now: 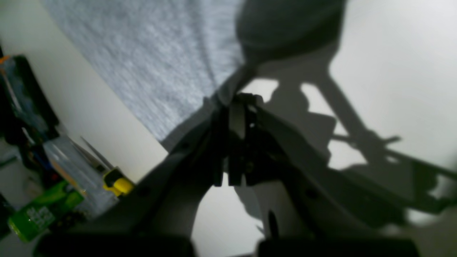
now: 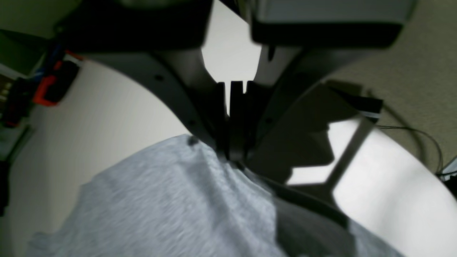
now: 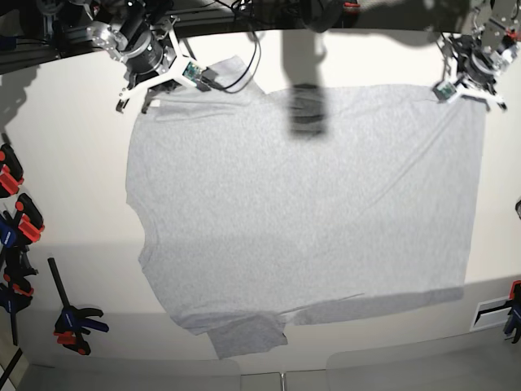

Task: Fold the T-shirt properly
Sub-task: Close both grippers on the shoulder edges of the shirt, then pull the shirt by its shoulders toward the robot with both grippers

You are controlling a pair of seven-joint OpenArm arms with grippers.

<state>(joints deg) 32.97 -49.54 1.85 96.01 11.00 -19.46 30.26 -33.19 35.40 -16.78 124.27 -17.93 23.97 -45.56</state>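
Note:
The light heather-grey T-shirt (image 3: 301, 204) lies spread flat and sideways on the white table (image 3: 73, 163), plain side up, with no lettering showing. One sleeve (image 3: 244, 338) points to the near edge. My right gripper (image 3: 140, 99) is at the shirt's far left corner. In the right wrist view its fingers (image 2: 232, 150) are shut, pinching the fabric (image 2: 160, 207) into a raised peak. My left gripper (image 3: 479, 94) is at the far right corner. In the left wrist view it (image 1: 235, 103) is shut on the shirt's edge (image 1: 160, 64).
Red and black clamps (image 3: 16, 212) and another clamp (image 3: 73, 322) lie along the table's left edge. The left wrist view shows a green object (image 1: 35, 214) and a yellow-tipped tool (image 1: 121, 185) past the table edge. Cables (image 3: 244, 49) trail behind the right arm.

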